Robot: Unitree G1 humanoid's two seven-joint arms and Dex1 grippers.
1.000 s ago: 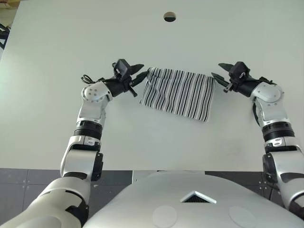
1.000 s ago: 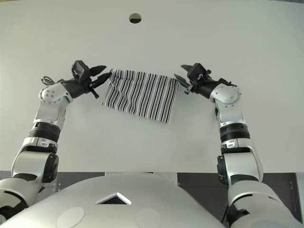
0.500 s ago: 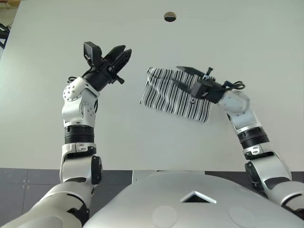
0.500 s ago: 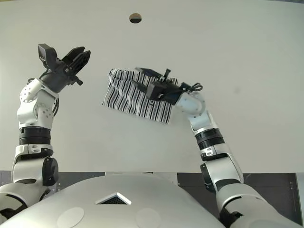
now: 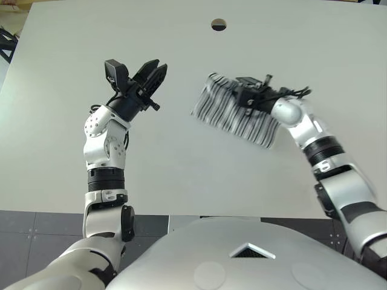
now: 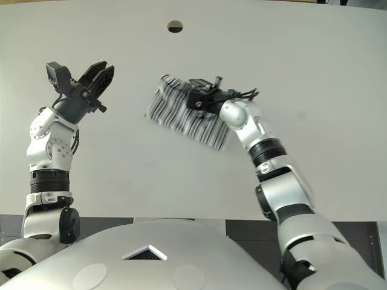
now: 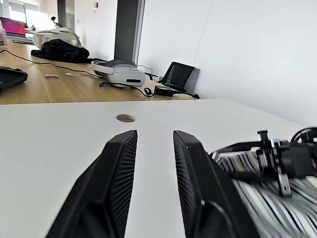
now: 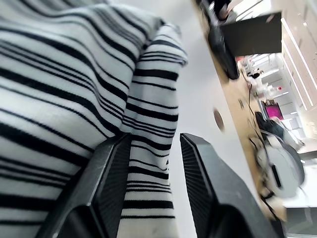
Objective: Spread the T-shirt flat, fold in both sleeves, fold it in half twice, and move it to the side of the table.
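Head views: you have the T-shirt (image 5: pixel 233 115) as a folded striped packet on the table (image 5: pixel 181 169), on the robot's side of the cable hole (image 5: pixel 218 25) and slightly right of it. Right gripper (image 5: pixel 245 93) sits over its hole-side edge. Left gripper (image 5: pixel 156 65) is raised left of the hole, well apart from the shirt.

Left wrist view: fingers (image 7: pixel 119 168) apart, nothing held.

Right wrist view: fingers (image 8: pixel 111 183) spread, striped cloth beneath and showing in the gap, apparently not pinched.

Judgement: folds look done and the step in hand is moving the shirt aside. Next, press flat and slide it, minding that the layers may shear.
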